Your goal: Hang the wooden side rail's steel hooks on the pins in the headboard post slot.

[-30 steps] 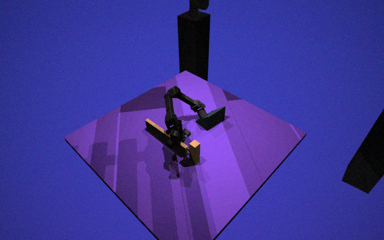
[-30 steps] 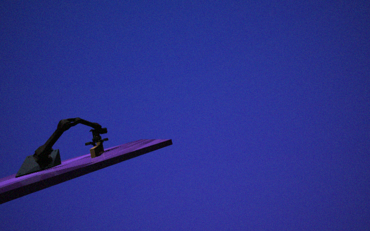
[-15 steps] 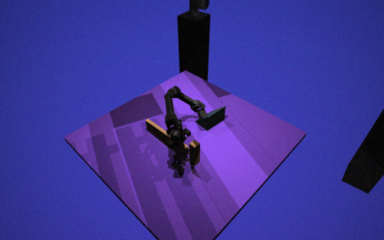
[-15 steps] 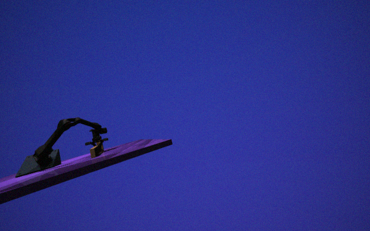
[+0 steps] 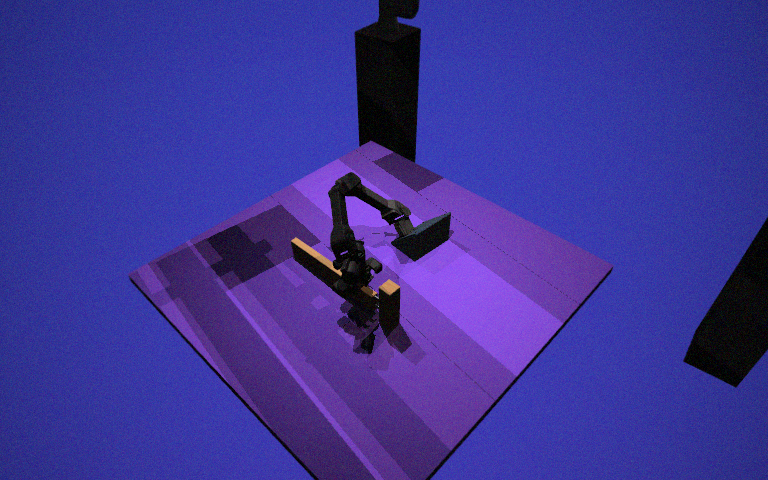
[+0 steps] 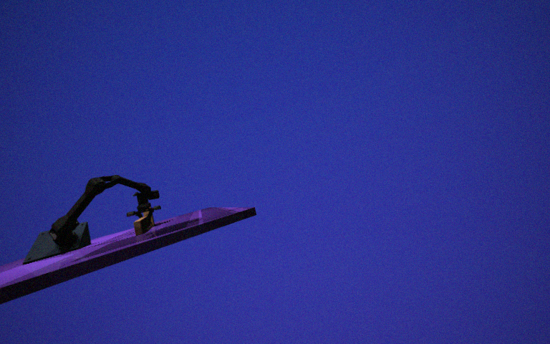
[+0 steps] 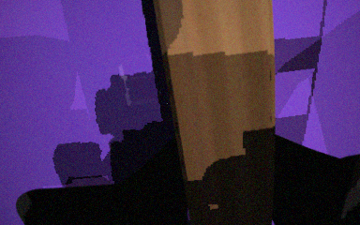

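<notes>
- Rail (image 5: 315, 257) (image 7: 221, 94) first: it's the long board running away from the post (image 5: 389, 305), hook end just beside it, far end well apart. Can't tell if that far end is on the table (image 5: 494, 327) (image 6: 110, 254).
- Claw (image 5: 357, 287) (image 6: 143, 213) (image 7: 214, 136) is clamped on the rail, one finger each side, nearer the post than the rail's far end. Exterior view's too small for me to sort rail from post.
- Handling, my guess: stiff wood, not fragile, but long enough to feel nose-heavy or swing if you grab it badly. Flat sides should grip ok, though they could slip round the pads if the far end drags.
- I'd keep hold right there, across the thickness near the post, leaving the hooks free.
- Hooks and pins are too dark and tiny to call seated. I'd line up with the slot, ease in, lower, and only let go once it sits. Skewed hooks could catch the slot edge and shove the post.
- Further out from the post, the arm (image 5: 339, 208) (image 6: 81, 205) arches back to its base plate (image 5: 433, 239) (image 6: 41, 249).
</notes>
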